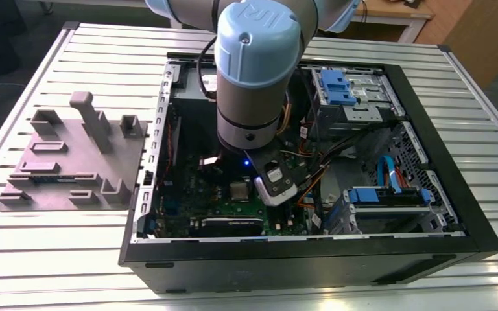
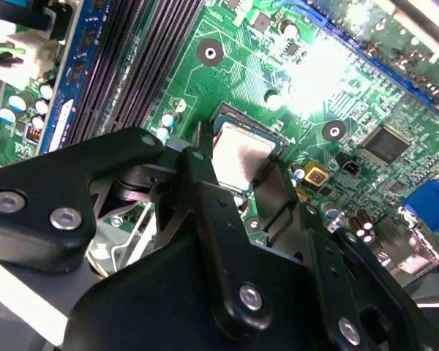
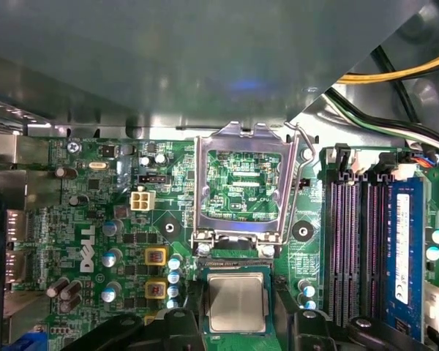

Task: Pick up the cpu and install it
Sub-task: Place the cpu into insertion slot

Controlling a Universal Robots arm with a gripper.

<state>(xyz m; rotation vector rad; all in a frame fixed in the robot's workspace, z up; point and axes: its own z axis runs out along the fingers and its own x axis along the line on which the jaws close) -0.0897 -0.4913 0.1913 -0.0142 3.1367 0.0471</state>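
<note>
- The gripper [image 2: 239, 157] is closed down narrow on the cpu [image 3: 236, 301]. In the second wrist view I see one of its black fingers [image 2: 205, 183] at each of two opposite edges of the chip.
- The cpu lies flat in its socket on the green motherboard [image 3: 95, 219], silver top facing up, and it looks level with the board.
- In the first wrist view the socket's metal retention frame [image 3: 202, 183] stands hinged open just beside the chip. I can see bare board through its window.
- The long dark memory slots [image 3: 351, 248] run along one side of the socket, near it but apart from it.
- Yellow and black cables [image 3: 395, 73] cross a corner of that same view, well away from the chip.
- In the exterior view the arm [image 1: 253, 65] reaches straight down into the open computer case [image 1: 318, 265], with its wrist low over the board.
- The case sits on a slatted metal table [image 1: 59, 259].
- A grey moulded fixture [image 1: 67, 162] rests on the table at the exterior view's left, outside the case.
</note>
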